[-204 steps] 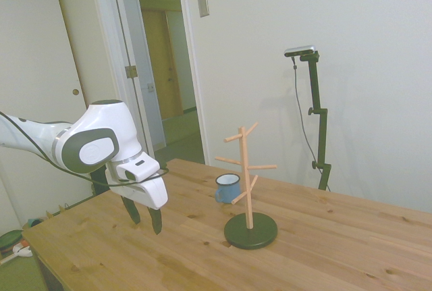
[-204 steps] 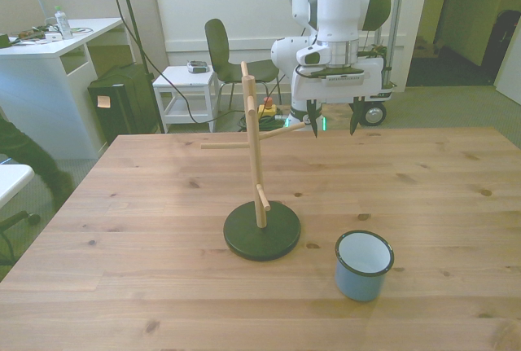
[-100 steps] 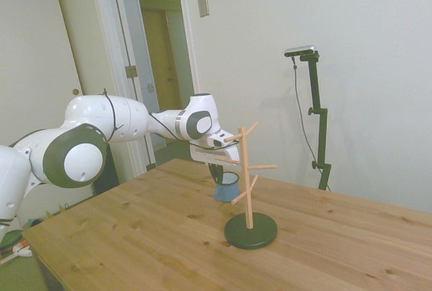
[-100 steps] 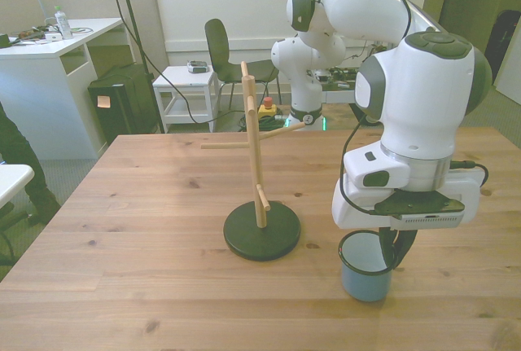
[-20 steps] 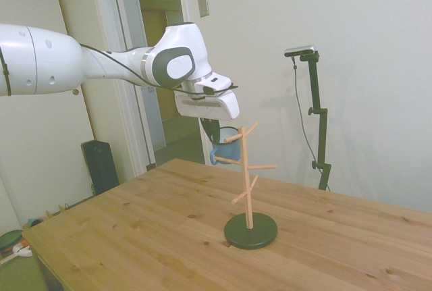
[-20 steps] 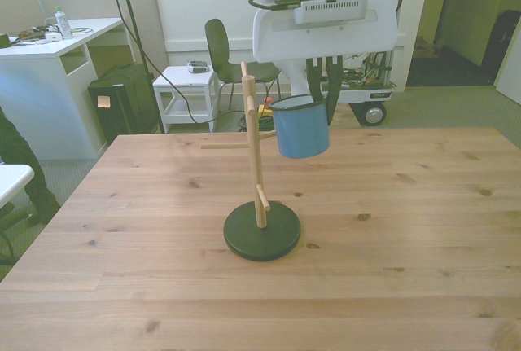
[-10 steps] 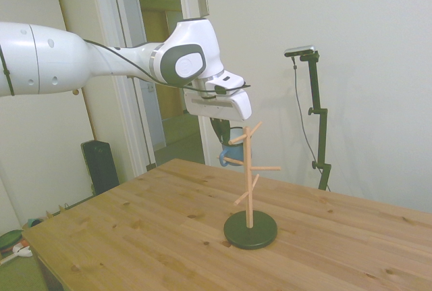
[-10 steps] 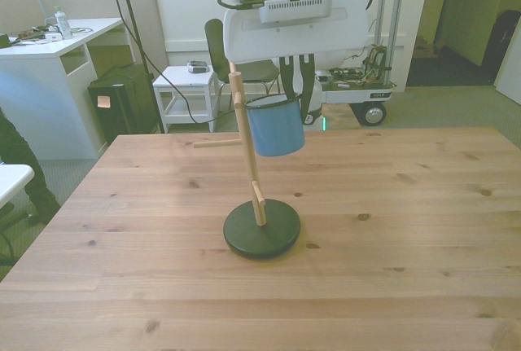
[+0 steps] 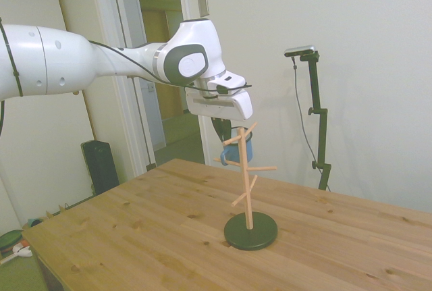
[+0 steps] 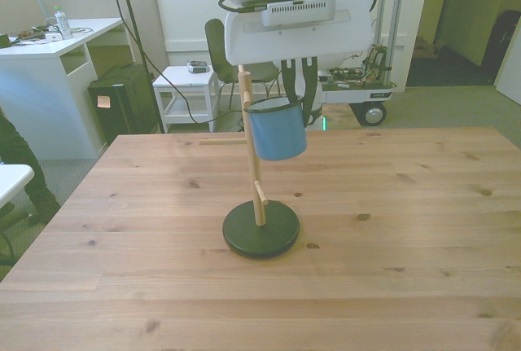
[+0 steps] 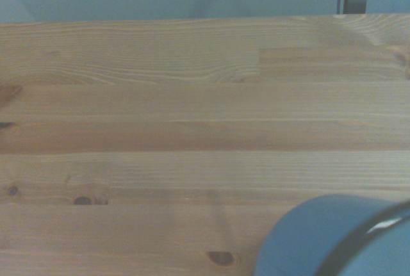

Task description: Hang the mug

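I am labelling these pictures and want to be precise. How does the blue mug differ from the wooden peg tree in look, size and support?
Colour: the mug is blue with a dark rim, the peg tree is bare light wood on a dark round base.
Size: the mug is much shorter than the peg tree.
Support: the mug hangs in the air, held by the end effector; the peg tree stands on the table.
Both are upright, close together.

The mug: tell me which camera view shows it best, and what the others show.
The front view: the mug shows whole and upright, held in the gripper beside the wooden peg tree. The side view shows only blue slivers behind the tree's pegs. The wrist view catches a blurred part of its wall.
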You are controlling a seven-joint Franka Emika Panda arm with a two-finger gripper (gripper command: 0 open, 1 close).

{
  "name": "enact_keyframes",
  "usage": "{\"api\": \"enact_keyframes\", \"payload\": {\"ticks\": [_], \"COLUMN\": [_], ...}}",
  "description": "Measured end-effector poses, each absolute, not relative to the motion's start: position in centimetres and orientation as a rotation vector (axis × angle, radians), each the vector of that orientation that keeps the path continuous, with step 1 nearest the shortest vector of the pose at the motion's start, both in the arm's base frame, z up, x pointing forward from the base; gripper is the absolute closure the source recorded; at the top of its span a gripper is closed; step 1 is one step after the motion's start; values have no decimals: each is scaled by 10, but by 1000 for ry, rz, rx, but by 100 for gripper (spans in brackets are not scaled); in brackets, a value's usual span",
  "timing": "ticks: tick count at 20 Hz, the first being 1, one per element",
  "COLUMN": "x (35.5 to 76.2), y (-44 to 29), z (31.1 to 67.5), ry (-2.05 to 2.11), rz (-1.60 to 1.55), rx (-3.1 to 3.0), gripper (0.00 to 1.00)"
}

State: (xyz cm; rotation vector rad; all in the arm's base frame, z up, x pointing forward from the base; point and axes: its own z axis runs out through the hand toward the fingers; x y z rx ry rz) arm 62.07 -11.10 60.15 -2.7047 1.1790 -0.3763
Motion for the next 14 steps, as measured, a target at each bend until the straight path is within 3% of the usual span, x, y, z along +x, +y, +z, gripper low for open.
{"api": "enact_keyframes", "payload": {"ticks": [7,14], "x": [622,618], "y": [-104,-38], "z": [605,601], "ry": [1162,1055], "rz": [-376,-358], "rx": [-2712,-2761], "gripper": [0,0]}}
